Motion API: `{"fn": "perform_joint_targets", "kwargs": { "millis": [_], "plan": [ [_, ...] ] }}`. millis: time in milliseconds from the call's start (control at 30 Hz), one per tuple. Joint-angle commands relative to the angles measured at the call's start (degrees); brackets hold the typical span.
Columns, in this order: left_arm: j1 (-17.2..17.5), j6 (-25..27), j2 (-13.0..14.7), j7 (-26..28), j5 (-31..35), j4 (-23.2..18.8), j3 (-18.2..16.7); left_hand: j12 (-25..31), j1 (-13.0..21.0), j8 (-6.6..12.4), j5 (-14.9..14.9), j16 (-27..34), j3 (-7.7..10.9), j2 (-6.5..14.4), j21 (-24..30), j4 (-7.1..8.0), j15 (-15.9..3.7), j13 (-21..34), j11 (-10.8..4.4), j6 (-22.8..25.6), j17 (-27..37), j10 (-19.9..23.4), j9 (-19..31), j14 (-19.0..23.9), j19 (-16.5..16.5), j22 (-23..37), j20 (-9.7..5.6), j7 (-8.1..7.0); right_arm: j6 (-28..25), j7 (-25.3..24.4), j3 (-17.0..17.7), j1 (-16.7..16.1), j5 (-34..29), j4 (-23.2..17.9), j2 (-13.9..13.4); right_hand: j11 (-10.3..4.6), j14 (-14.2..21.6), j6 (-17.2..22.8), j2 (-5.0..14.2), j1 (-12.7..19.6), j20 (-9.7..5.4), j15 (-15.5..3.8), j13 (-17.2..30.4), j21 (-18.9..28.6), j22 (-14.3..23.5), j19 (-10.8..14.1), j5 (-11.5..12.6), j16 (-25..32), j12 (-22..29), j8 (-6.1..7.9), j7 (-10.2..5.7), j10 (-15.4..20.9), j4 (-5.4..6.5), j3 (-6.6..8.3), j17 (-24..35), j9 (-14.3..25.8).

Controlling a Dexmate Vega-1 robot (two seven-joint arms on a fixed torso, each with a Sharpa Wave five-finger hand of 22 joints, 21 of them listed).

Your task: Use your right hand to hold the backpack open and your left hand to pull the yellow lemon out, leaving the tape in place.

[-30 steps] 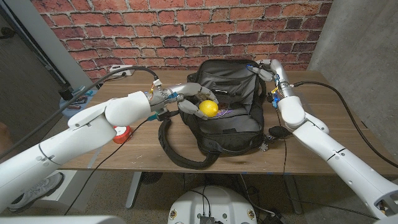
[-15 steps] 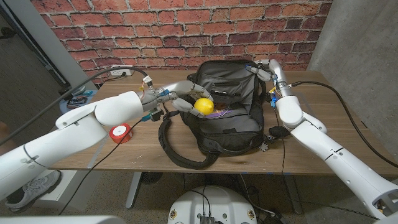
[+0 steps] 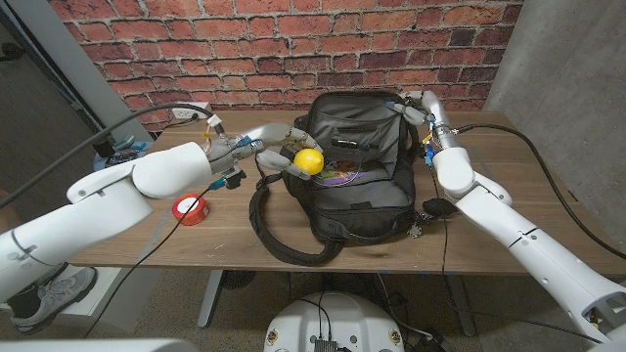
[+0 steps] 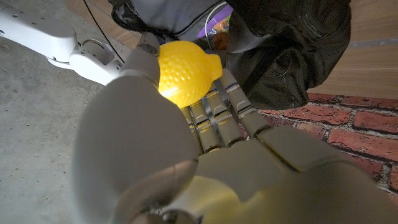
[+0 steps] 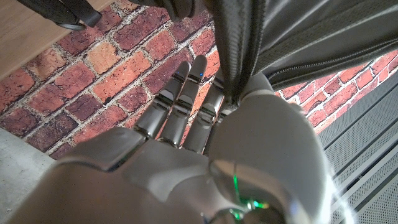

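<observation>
The black backpack (image 3: 357,171) lies open on the wooden table (image 3: 528,186). My left hand (image 3: 279,149) grips the yellow lemon (image 3: 309,160) over the bag's left rim; the lemon (image 4: 183,73) sits between my fingers (image 4: 217,112) in the left wrist view. A purple-edged packet lies inside the bag, and its purple edge (image 4: 219,28) also shows past the lemon. My right hand (image 3: 416,106) holds the backpack's far right rim up; the rim edge (image 5: 233,56) is pinched by my right hand (image 5: 205,130).
A red tape roll (image 3: 190,208) lies on the table left of the bag, under my left forearm. The backpack's strap (image 3: 284,240) loops toward the table's front edge. A power strip (image 3: 196,110) sits at the back left by the brick wall.
My left hand has carried the lemon leftward and up from the bag's opening to above its left rim. The right hand has stayed on the rim.
</observation>
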Motion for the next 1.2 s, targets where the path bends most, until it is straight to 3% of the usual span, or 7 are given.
{"fn": "perform_joint_targets", "kwargs": {
  "millis": [33,400,700,1200],
  "plan": [
    [4.72,3.35,1.13,0.33,-2.47,-1.16,-6.16,2.15,0.95,3.44,0.2,-0.46,0.24,4.27,0.49,0.4,0.41,9.91,0.54,5.95,0.24,0.3,5.37,-0.01,-0.23,-0.06,0.23,4.97,0.26,0.22,-0.46,1.55,0.89,2.77,0.55,0.35,0.67,0.34,0.49,0.24,-3.55,-6.89,0.24,0.01,0.21,0.4,0.2,-0.21,0.0,0.4,-0.1,0.28,0.12,-0.16,0.2,0.26],
    [8.07,6.38,0.18,-1.19,-2.72,-2.55,-11.12,2.2,0.71,3.49,0.17,-0.64,0.21,4.29,0.61,0.43,0.46,10.1,0.55,5.99,0.33,0.27,5.3,0.15,-0.33,-0.07,0.24,4.96,0.33,0.33,-0.41,1.28,1.35,2.91,-0.21,0.21,0.69,0.28,0.55,0.19,-3.54,-6.84,0.25,0.01,0.21,0.4,0.19,-0.26,-0.05,0.35,-0.08,0.26,0.17,-0.23,0.22,0.27],
    [12.26,9.21,-3.2,-2.54,-1.47,-3.97,-17.03,2.25,0.63,3.52,0.16,-0.82,0.24,4.38,0.73,0.41,0.47,10.23,0.43,5.99,0.42,0.28,5.27,0.11,-0.34,-0.08,0.29,5.0,-1.01,-0.02,0.76,-1.47,1.75,-0.73,-1.82,0.22,0.65,0.26,0.58,0.16,-3.51,-6.79,0.3,0.02,0.21,0.41,0.18,-0.35,-0.05,0.31,-0.13,0.27,0.21,-0.29,0.22,0.27],
    [14.18,11.61,-7.48,-1.02,3.25,-4.97,-18.48,2.3,0.52,3.56,0.13,-1.09,0.33,4.58,0.87,0.35,0.56,10.48,0.74,5.91,0.62,0.27,5.18,0.16,-0.57,-0.1,0.33,4.93,-3.35,1.75,3.0,-4.76,3.81,-6.81,-4.41,0.5,0.55,0.25,0.59,0.13,-3.42,-6.77,0.29,0.0,0.21,0.38,0.17,-0.48,-0.14,0.27,0.12,0.19,0.22,-0.37,0.23,0.28]
  ]
}}
